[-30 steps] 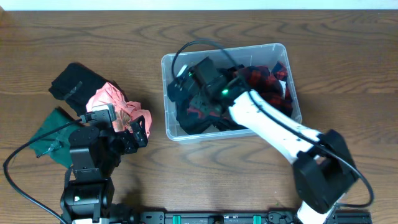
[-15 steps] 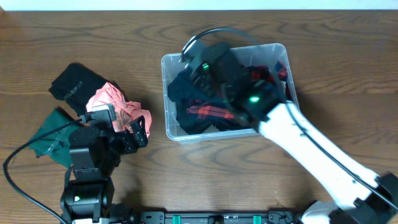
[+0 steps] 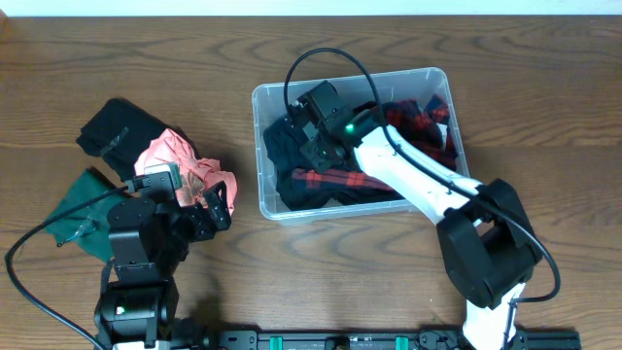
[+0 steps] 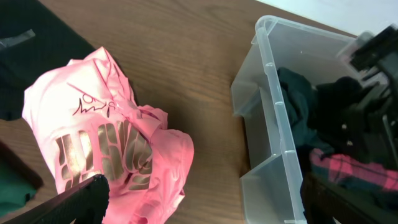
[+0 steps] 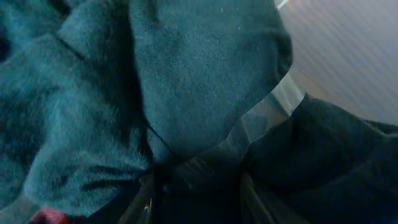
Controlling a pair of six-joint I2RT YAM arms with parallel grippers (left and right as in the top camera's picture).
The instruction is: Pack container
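Observation:
The container (image 3: 260,99) is a clear plastic bin at the table's middle, also in the left wrist view (image 4: 273,118). It holds a dark teal garment (image 3: 287,146) and a red-black plaid garment (image 3: 335,180). My right gripper (image 3: 316,136) is down inside the bin's left half. In the right wrist view its fingers (image 5: 199,199) sit close together with bunched dark teal garment (image 5: 186,81) between them. My left gripper (image 3: 202,209) is open and empty just in front of a pink garment (image 3: 180,163), which takes up the left part of the left wrist view (image 4: 106,137).
A black garment (image 3: 117,131) and a green garment (image 3: 73,204) lie at the left beside the pink one. The right arm's cable (image 3: 321,60) loops over the bin's back rim. The bin's clear rim (image 5: 270,115) shows against the wooden table (image 5: 348,50).
My right arm lifted and swung over the bin, then came back down into its left half. The plaid cloth now shows more at the bin's front. The left arm has not moved.

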